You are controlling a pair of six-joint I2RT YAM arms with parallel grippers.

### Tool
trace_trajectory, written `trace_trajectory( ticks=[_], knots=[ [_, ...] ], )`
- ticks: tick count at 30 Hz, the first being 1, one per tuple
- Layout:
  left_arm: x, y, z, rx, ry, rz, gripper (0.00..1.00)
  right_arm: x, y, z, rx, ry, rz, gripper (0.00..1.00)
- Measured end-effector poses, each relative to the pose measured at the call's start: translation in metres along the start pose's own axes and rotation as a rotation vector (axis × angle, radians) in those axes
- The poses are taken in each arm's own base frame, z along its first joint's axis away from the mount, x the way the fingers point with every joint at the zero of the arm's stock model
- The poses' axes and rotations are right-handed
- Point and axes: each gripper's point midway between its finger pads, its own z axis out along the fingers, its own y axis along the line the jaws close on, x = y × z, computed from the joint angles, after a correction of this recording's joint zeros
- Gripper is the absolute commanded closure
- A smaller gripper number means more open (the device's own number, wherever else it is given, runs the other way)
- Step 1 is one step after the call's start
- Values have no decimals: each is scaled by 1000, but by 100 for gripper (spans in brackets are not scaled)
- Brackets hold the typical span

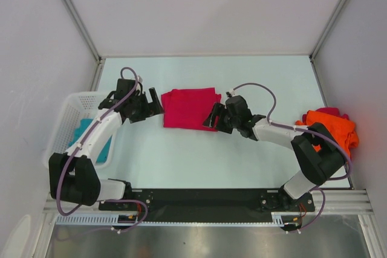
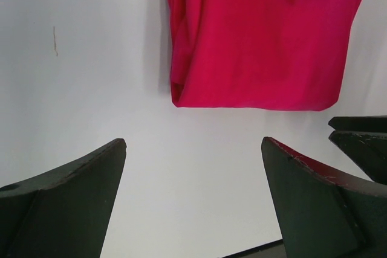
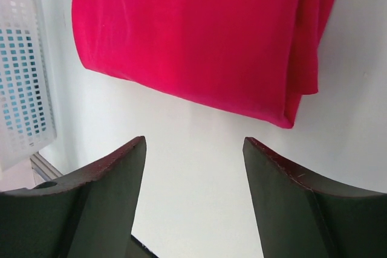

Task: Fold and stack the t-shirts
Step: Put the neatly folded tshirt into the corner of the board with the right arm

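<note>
Pale white worktop (image 1: 242, 161) carries everything. White plastic mesh basket (image 1: 65, 116) sits at its left edge, w/ the teal cloth t-shirt (image 1: 84, 132) bunched inside, only partly visible under the left arm. Crimson-pink cloth t-shirt (image 1: 190, 108) lies mid-worktop, far half, folded to a compact rectangle. Layered edges show on one side in both wrist views (image 2: 266, 40) (image 3: 199, 34), and it looks flat w/ no obvious loose sleeve. Bright orange cloth t-shirt (image 1: 334, 130) is a crumpled heap at the right edge, well apart from the pink one, unfolded. A bit of darker red shows at the heap's far side, can't tell what. Left tool (image 1: 154, 104) is just beside the pink shirt's left edge, jaws spread, nothing in them, not touching cloth (image 2: 193, 143). Right tool (image 1: 211, 119) is just beside the near-right corner, also spread and empty, bare worktop between its jaws (image 3: 195, 140). Judgement: fold on pink looks done, so it's the base of the stack, and orange + teal aren't started, approx one-third through. Next move prob. calls for the right arm to stay at the pink shirt, at its right edge. Left arm needed for the opposite edge.
</note>
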Motion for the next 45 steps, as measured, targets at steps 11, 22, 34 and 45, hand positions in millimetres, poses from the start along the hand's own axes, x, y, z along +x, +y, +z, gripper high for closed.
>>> trace_trajectory(
  ticks=[11, 22, 34, 45],
  knots=[
    [10, 9, 38, -49, 73, -39, 0, -22, -34, -4, 91, -61, -4, 23],
    [21, 9, 87, -67, 128, -136, 0, -40, -62, -3, 141, -75, 41, 18],
    [21, 13, 112, -83, 146, -154, 0, -53, -60, 35, 104, -43, 56, 17],
    [-4, 4, 135, -75, 113, -159, 0, -73, -45, 64, 47, -48, 47, 17]
  ],
)
